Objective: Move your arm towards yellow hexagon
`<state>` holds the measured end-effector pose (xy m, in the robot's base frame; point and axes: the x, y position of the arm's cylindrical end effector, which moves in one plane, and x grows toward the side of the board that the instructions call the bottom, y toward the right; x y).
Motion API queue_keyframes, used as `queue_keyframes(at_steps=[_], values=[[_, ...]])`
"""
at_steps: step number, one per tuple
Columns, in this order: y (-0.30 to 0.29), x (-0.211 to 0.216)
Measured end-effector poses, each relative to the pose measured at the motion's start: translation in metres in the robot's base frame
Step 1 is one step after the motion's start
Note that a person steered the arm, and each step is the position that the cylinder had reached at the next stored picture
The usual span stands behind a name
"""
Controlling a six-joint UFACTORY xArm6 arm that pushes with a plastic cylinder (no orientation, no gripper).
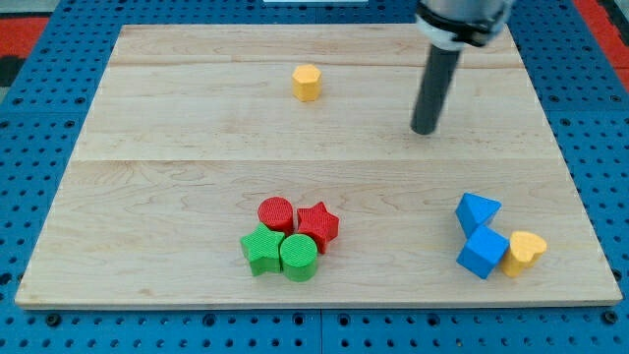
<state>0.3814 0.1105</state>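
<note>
The yellow hexagon (307, 82) stands alone on the wooden board near the view's top, a little left of centre. My tip (425, 129) rests on the board to the right of the hexagon and slightly lower in the view, well apart from it and touching no block.
A cluster sits at the view's bottom centre: red cylinder (276, 213), red star (317, 225), green star (260, 249), green cylinder (299, 257). At the bottom right are a blue triangle (477, 211), a blue cube (483, 252) and a yellow heart (525, 251). The board's edge (314, 301) meets a blue pegboard.
</note>
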Motion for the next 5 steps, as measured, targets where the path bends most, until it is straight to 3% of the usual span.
queue_keyframes(at_steps=[2,3,4,5], values=[[-0.141,-0.009],[-0.184,-0.039],[-0.214,-0.069],[-0.165,-0.088]])
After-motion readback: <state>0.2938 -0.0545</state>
